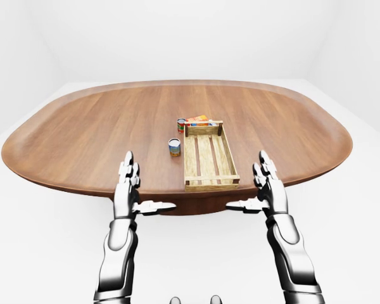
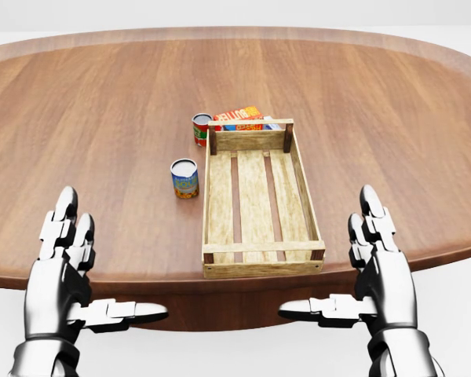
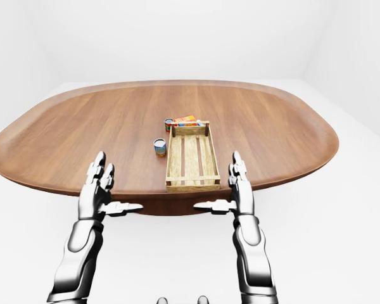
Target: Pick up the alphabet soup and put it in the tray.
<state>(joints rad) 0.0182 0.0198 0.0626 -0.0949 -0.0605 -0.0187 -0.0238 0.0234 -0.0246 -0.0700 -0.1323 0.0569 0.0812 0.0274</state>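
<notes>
The alphabet soup [image 2: 184,178], a small can with a blue and yellow label, stands upright on the wooden table [image 2: 102,118], just left of the empty wooden slatted tray [image 2: 263,269]. My left hand [image 2: 102,271] is open at the table's near edge, lower left of the can and well apart from it. My right hand [image 2: 334,263] is open at the near edge, beside the tray's lower right corner. Both hands are empty, fingers stretched and thumbs pointing inward.
A red-labelled can [image 2: 202,129] stands at the tray's upper left corner. An orange box [image 2: 239,115] lies just above the tray's top end. The oval table's near edge runs just under my hands; white floor and walls lie around it.
</notes>
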